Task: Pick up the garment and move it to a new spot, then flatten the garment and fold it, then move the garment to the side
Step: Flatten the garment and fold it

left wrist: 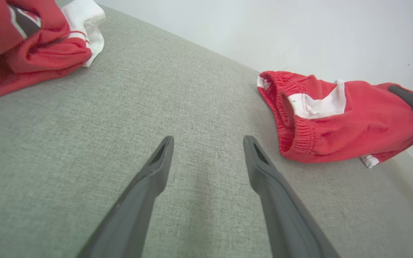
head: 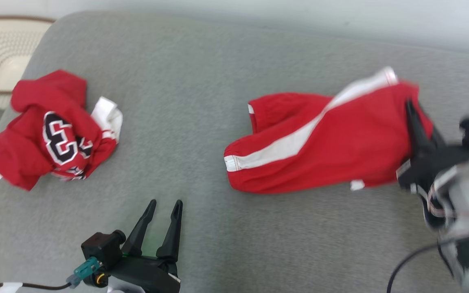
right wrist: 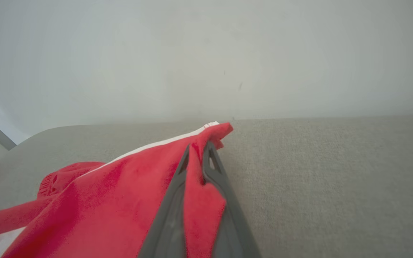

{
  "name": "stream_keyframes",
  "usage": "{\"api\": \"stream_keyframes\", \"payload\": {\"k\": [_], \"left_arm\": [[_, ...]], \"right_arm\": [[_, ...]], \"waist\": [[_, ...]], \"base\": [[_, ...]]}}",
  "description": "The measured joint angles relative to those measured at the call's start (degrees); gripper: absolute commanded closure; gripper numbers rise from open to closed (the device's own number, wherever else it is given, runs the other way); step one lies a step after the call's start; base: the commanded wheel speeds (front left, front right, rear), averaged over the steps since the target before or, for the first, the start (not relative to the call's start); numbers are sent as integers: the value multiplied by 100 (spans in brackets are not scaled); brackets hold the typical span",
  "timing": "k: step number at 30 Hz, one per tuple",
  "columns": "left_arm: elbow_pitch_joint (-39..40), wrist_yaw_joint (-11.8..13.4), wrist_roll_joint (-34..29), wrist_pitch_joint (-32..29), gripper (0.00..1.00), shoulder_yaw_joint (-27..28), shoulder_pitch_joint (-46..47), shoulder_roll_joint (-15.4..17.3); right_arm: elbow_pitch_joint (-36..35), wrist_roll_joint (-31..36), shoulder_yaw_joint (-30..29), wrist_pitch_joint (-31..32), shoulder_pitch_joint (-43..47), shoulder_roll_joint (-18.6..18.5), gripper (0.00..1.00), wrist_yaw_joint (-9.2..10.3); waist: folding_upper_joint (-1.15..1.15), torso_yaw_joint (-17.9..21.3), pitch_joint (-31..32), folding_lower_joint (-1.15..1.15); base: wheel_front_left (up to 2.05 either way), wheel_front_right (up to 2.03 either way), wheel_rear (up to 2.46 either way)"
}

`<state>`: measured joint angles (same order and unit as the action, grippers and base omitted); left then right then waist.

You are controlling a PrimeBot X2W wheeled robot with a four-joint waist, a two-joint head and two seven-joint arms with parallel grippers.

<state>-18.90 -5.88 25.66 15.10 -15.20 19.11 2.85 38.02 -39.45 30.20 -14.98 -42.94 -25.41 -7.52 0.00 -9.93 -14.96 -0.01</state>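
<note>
Pinching the red, white-striped fabric shorts (head: 332, 150) by their right end is the right gripper (head: 410, 106) — they stretch leftward over the grey upholstered surface; the left gripper (head: 165, 205) gapes empty.

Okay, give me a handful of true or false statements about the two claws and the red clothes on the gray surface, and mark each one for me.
1. The right claw is shut on the red shorts. True.
2. The crumpled red jersey shows a black and white number. True.
3. The left claw holds the jersey. False: it stands open above the gray surface, apart from the jersey and holding nothing.
4. The shorts carry a blue stripe. False: the stripe is white.
5. The two garments overlap. False: bare gray surface lies between them.
</note>
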Motion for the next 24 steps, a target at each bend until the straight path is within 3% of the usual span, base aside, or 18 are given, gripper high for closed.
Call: {"api": "stream_keyframes", "payload": {"k": [4,5,6,7,8,18,24], "left_arm": [[-60,-7,-41,0,0,25,-72,1],[-87,-9,-42,0,0,18,-142,0],[-111,-10,-46,0,0,16,-168,-2],[-116,-11,-51,0,0,16,-171,1],[-115,-12,-54,0,0,21,-171,1],[-182,-55,-137,0,0,-3,-271,0],[-181,-58,-114,0,0,-120,-277,1]], "right_arm": [[-520,212,-485,0,1105,20,93,0],[-670,288,-672,0,1618,105,79,0],[-711,371,-742,0,1853,158,73,0],[-736,430,-809,0,2059,209,54,0],[-746,461,-894,0,2237,281,0,0],[-1196,1011,-1619,0,2881,550,0,0],[-1227,1277,-1395,0,2714,714,0,0]], "waist": [[0,292,224,0],[0,434,327,0],[0,501,379,0],[0,563,429,0],[0,622,476,0],[0,1052,833,-1],[0,1049,879,-1]], "base": [[0,0,0],[0,0,0],[0,0,0],[0,0,0],[0,0,0],[0,0,0],[0,0,0]]}}
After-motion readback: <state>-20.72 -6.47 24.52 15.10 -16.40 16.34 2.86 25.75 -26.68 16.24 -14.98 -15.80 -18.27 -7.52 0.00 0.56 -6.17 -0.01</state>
